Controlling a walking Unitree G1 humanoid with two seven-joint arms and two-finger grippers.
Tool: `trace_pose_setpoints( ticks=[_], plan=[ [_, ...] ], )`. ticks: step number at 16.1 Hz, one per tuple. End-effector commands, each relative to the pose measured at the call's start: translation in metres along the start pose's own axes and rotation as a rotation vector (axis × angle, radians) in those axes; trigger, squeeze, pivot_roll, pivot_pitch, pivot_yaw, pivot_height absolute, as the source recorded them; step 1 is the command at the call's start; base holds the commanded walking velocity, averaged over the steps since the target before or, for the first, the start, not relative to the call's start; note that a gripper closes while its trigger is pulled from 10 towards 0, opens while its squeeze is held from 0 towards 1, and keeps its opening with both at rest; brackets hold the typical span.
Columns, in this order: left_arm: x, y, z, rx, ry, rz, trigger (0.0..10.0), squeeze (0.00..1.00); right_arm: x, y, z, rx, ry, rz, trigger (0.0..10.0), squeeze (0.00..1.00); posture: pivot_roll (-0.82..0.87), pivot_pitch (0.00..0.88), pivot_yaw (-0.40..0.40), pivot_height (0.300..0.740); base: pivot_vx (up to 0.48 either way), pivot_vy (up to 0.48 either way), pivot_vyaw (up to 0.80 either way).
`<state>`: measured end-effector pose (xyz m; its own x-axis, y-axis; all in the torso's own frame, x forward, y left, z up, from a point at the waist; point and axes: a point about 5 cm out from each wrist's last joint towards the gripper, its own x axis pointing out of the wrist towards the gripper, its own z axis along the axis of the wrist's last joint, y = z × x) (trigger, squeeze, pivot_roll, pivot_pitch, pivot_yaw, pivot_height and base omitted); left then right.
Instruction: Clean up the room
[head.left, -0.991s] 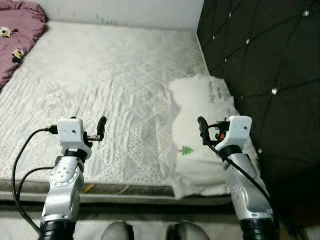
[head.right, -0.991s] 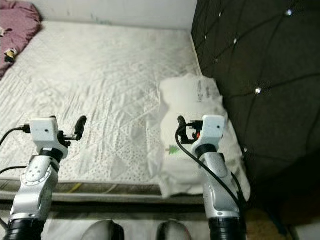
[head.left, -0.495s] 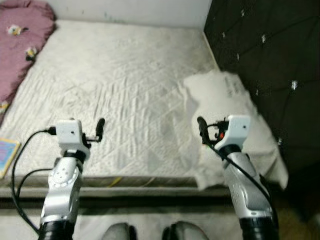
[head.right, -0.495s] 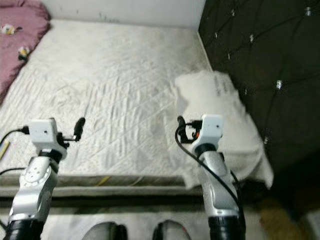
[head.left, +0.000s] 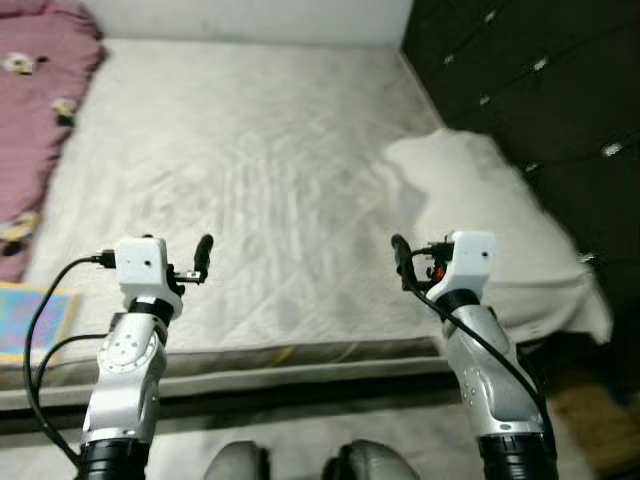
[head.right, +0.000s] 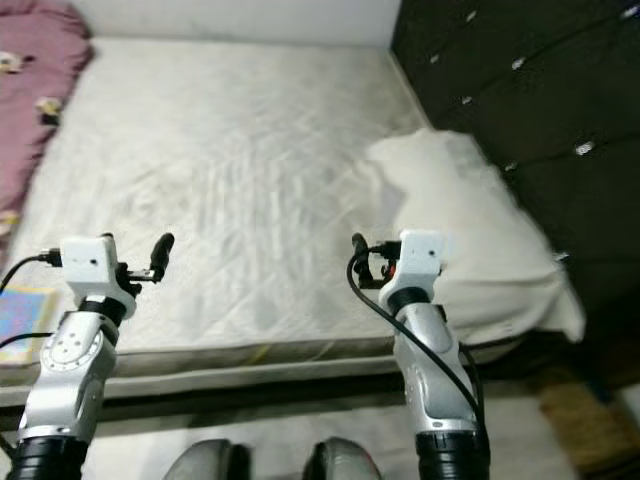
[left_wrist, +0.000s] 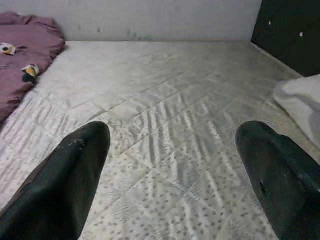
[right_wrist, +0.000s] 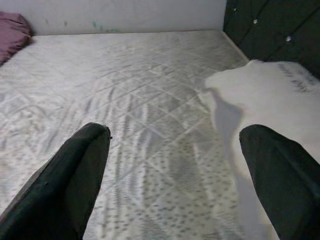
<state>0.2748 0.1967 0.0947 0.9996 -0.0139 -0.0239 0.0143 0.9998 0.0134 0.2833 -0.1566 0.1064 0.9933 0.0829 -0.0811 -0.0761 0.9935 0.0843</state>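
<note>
- Currently, both sets of jaws stand wide apart and hold nothing: left gripper (left_wrist: 172, 175) and right gripper (right_wrist: 175, 175) are raised over the near edge of the mattress (head.left: 260, 170).
- The pillow (head.left: 500, 240) lies on the mattress at its right side, against the headboard (head.left: 540, 90); one corner overhangs the near edge.
- A purple blanket (head.left: 35, 100) lies on the mattress's far left; a blue book (head.left: 30, 320) sits on its near-left edge.
- Judgement: pick one item first; approach squarely, close on the pillow's overhanging corner.

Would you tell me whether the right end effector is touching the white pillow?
Apart: the right wrist view shows the right end effector open above the mattress, with the white pillow beyond its fingers.
</note>
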Motion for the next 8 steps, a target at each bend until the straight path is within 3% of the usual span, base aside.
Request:
trace_pose_setpoints(
  ticks=[1,8],
  plan=[
    [0.0010,-0.0058,0.0005,-0.006,-0.001,-0.016,10.0,0.00,-0.0020,-0.0088,-0.0010,-0.011,0.008,-0.023,10.0,0.00,0.03,0.086,-0.042,0.740,0.000,0.480,0.00],
    [0.0034,-0.0060,0.0015,-0.003,-0.006,-0.020,10.0,0.00,-0.0007,-0.0080,-0.0018,-0.010,0.011,-0.016,10.0,0.00,0.03,0.081,-0.043,0.740,0.000,0.480,0.00]
  ],
)
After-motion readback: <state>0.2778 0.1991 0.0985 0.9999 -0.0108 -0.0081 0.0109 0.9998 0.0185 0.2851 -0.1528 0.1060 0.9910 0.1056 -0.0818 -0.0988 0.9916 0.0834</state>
